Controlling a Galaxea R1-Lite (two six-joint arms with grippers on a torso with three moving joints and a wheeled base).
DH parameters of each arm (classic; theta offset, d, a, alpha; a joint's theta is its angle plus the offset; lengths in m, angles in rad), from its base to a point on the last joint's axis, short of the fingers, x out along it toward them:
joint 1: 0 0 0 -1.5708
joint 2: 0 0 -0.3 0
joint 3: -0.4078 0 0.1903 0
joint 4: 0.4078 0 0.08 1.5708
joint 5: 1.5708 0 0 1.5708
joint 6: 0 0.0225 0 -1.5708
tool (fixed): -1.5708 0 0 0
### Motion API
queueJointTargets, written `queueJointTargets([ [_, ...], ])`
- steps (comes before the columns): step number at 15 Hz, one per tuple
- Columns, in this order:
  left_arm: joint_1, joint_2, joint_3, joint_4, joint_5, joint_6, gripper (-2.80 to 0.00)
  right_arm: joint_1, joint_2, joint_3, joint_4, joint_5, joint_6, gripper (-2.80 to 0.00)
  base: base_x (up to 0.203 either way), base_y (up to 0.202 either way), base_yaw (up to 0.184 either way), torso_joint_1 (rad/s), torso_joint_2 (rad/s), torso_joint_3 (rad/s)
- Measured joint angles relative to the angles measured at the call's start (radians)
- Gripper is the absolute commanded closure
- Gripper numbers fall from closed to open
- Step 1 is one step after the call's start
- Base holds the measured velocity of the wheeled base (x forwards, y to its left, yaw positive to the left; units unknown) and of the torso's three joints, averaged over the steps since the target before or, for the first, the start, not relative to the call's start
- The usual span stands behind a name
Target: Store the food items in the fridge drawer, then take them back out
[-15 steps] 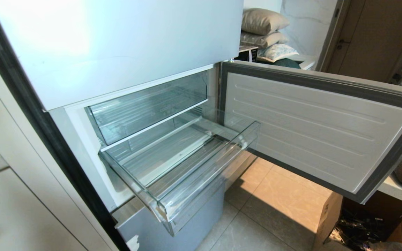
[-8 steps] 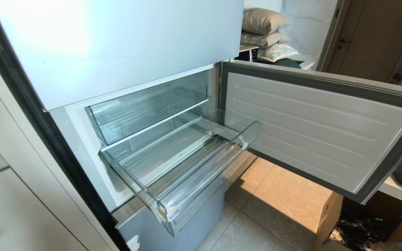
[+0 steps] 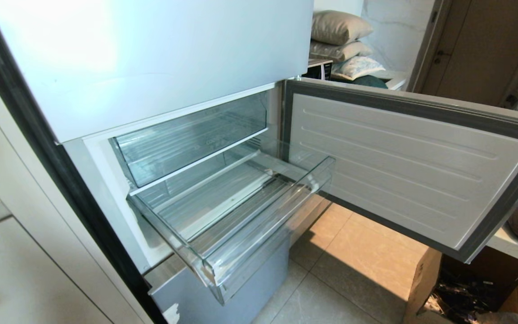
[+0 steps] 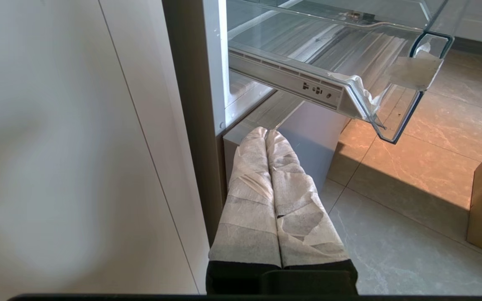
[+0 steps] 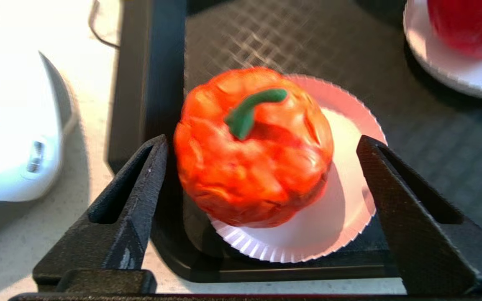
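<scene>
Between right gripper fingers: pumpkin.

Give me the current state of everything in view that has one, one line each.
Fridge drawer: pulled out, nothing in it.
Upper bin: pushed in, looks empty.
Fridge door: swung wide open.
Orange fruit: sitting on a white paper plate, stem up, not gripped.
Black tray: holds the plate.
Right gripper: jaws open either side of the fruit, clear of it.
Left gripper: jaws shut, empty, parked low by the fridge.
</scene>
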Motion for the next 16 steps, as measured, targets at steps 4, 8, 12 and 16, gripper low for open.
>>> queueJointTargets([
  [4, 0.000, 0.000, 0.000, 0.000, 0.000, 0.000, 0.00, 0.004, -0.060, 0.004, 0.030, 0.000, -0.006, -2.80, 0.000, 0.000, 0.000, 0.000, 0.00, 0.000],
  [8, 0.000, 0.000, 0.000, 0.000, 0.000, 0.000, 0.00, 0.007, -0.198, 0.102, 0.050, 0.005, -0.033, 0.00, 0.000, 0.000, 0.000, 0.000, 0.00, 0.000],
  [12, 0.000, 0.000, 0.000, 0.000, 0.000, 0.000, 0.00, 0.005, -0.458, 0.309, 0.047, -0.054, -0.065, 0.00, 0.000, 0.000, 0.000, 0.000, 0.00, 0.000],
  [16, 0.000, 0.000, 0.000, 0.000, 0.000, 0.000, 0.00, 0.042, -0.807, 0.560, 0.043, -0.060, -0.100, 0.00, 0.000, 0.000, 0.000, 0.000, 0.00, 0.000],
])
